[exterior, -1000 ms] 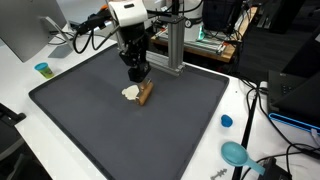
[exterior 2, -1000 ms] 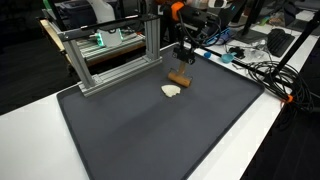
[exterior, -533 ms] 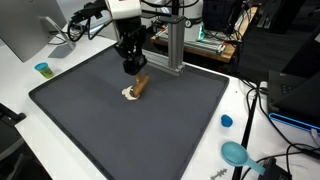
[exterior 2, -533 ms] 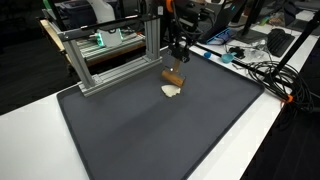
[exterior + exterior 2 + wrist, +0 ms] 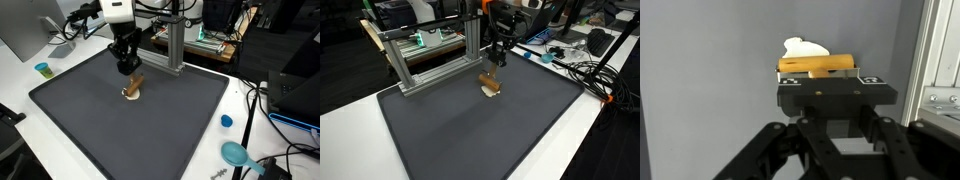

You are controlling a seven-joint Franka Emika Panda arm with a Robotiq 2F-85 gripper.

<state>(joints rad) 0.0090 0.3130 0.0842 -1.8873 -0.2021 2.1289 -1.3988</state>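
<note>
My gripper is shut on a brown wooden roller, which hangs tilted just above the dark grey mat. A small white lump lies on the mat right under the roller's lower end. Both exterior views show this; the roller sits over the white lump below the gripper. In the wrist view the roller lies crosswise at the fingertips of the gripper, with the white lump showing just beyond it. Whether roller and lump touch is unclear.
An aluminium frame stands at the mat's back edge, close behind the gripper, also in the wrist view. A small yellow-green cup with a blue top, a blue cap and a teal scoop sit off the mat. Cables lie on the white table.
The gripper has carried the brown roller sideways, from beside the white lump to over it, and slightly upward. The lump has stayed put. The jaws stayed shut.
</note>
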